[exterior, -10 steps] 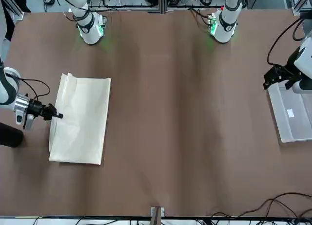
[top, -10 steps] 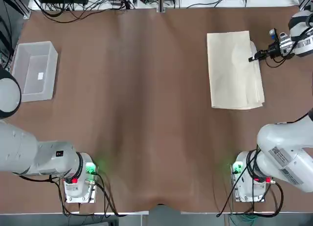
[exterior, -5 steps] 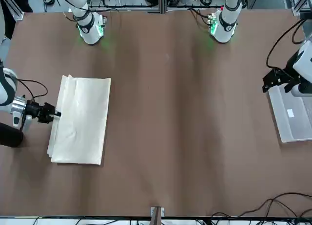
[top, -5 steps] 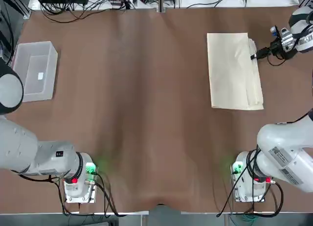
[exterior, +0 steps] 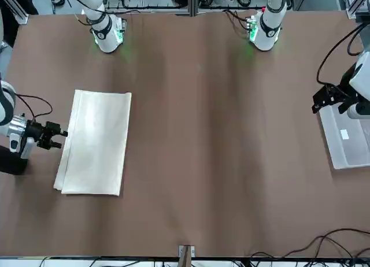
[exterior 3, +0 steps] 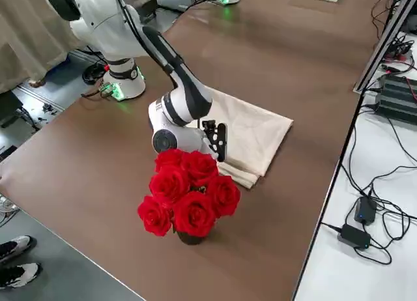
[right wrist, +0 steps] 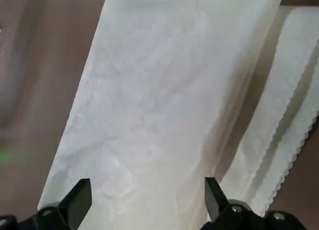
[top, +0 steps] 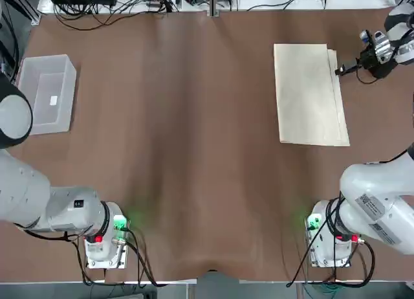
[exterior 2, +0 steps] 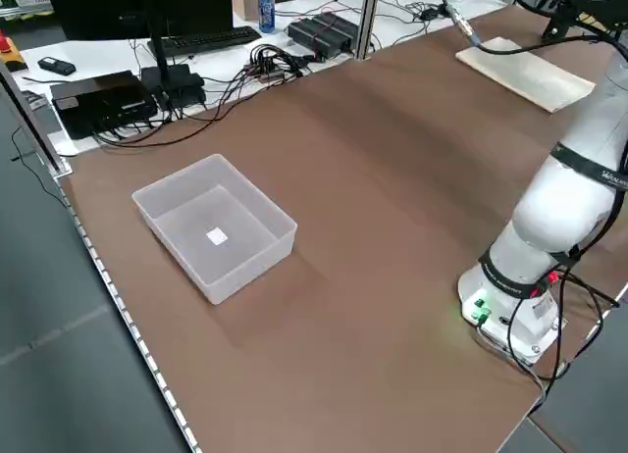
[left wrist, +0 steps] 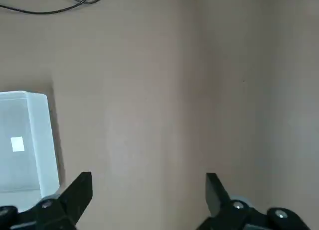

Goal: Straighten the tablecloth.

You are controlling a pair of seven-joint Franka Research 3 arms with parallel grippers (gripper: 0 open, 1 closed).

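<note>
The tablecloth (top: 309, 95) is a cream folded rectangle lying flat at the far right of the brown-covered table, also seen in the front view (exterior: 95, 143) and the right side view (exterior 3: 254, 131). Its layered, scalloped edges show in the right wrist view (right wrist: 164, 100). My right gripper (top: 341, 69) hovers just off the cloth's right long edge, open and holding nothing (right wrist: 147, 190). It appears as well in the front view (exterior: 60, 138). My left gripper (left wrist: 148, 182) stands open over bare table near the bin, at the left side (exterior: 325, 96).
A clear plastic bin (top: 45, 92) sits at the far left, also seen in the left side view (exterior 2: 216, 227). A bunch of red roses (exterior 3: 186, 193) in a dark vase stands close behind the right gripper at the table's right edge. Cables and boxes lie beyond the far edge.
The right gripper opened, let go of the tablecloth's right edge and drew back to the right. The raised edge dropped flat. The left arm barely shifted.
</note>
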